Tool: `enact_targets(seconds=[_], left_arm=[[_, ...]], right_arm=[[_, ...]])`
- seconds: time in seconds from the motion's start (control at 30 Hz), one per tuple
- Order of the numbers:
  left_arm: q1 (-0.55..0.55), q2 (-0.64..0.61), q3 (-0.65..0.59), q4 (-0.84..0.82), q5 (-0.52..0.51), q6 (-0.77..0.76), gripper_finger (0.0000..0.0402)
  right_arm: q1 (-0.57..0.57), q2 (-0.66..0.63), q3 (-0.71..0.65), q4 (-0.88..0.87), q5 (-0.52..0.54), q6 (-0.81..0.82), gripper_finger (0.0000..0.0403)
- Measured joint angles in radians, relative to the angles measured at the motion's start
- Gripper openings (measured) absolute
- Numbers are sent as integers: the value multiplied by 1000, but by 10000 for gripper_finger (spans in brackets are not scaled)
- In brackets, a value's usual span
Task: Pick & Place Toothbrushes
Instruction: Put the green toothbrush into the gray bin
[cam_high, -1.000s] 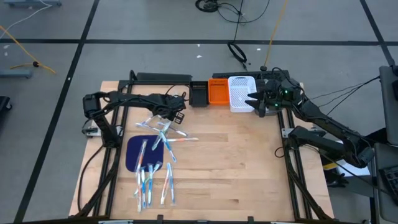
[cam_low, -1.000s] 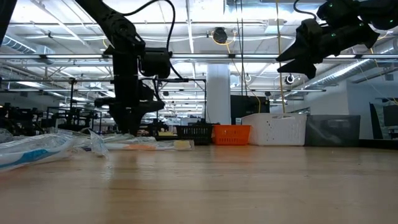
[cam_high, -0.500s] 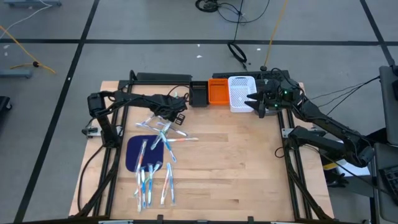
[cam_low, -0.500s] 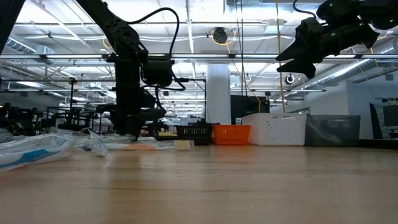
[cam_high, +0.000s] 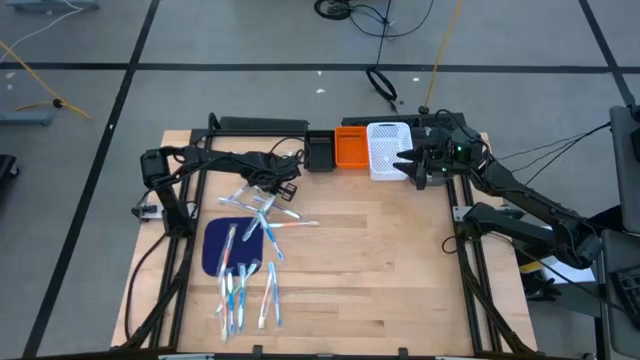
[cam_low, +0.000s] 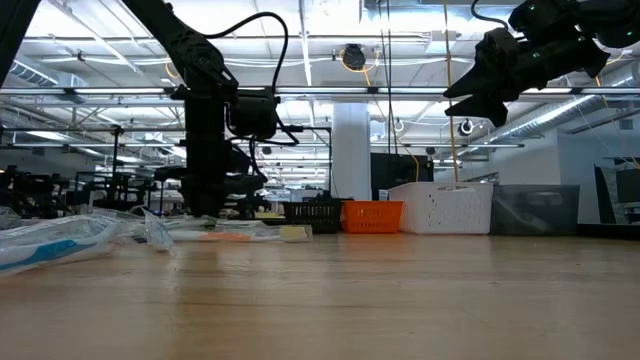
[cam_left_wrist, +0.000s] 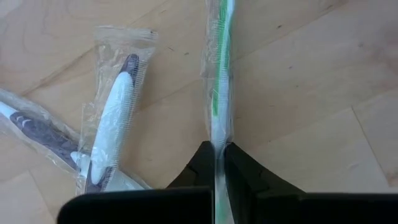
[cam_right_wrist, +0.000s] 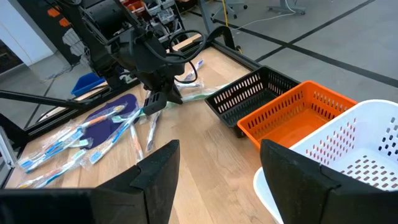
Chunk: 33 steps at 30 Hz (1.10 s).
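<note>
Stage: early, by the look of it; nearly all the toothbrushes (cam_high: 245, 262) lie loose on the wooden surface (cam_high: 380, 270), and only one is in a grip.
Left hand (cam_high: 285, 187): down at the far end of the pile, fingers pressed together on a wrapped green-and-white toothbrush (cam_left_wrist: 219, 81), which the left wrist view shows running straight out from between the fingertips, flat on the wood.
Lift: not yet begun, judging from that view; the gripped brush lies along the surface.
Right hand (cam_high: 412, 167): waits in the air beside the white bin (cam_high: 387, 150), fingers wide apart, holding nothing.
Pile: about a dozen wrapped brushes, some on the dark blue mat (cam_high: 226, 246), some spilling off it toward the near edge, a few fanned out beside the left hand.
Bins: black bin (cam_high: 320, 153), orange bin (cam_high: 352, 148) and the white one stand side by side at the far edge; in the right wrist view the parts of their insides that show hold no brush.
Left to do: carry the gripped brush to a bin, then clear the rest one at a time; which bin is meant cannot be told.
</note>
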Motion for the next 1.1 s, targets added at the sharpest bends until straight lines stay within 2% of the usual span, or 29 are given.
enact_targets(seconds=[0.3, 0.47, 0.77, 1.1], left_arm=[[-36, -120, 0, -37, -87, -28, 4], [-94, -216, -1, 39, -112, -1, 3], [-212, -294, -2, 330, -108, 168, 3], [-269, -292, -1, 715, -9, 313, 5]], right_arm=[[0, 0, 0, -1, -1, 0, 215], [0, 0, 0, -2, -1, 0, 215], [4, 0, 0, -1, -5, 0, 215], [98, 0, 0, 81, -8, 25, 215]])
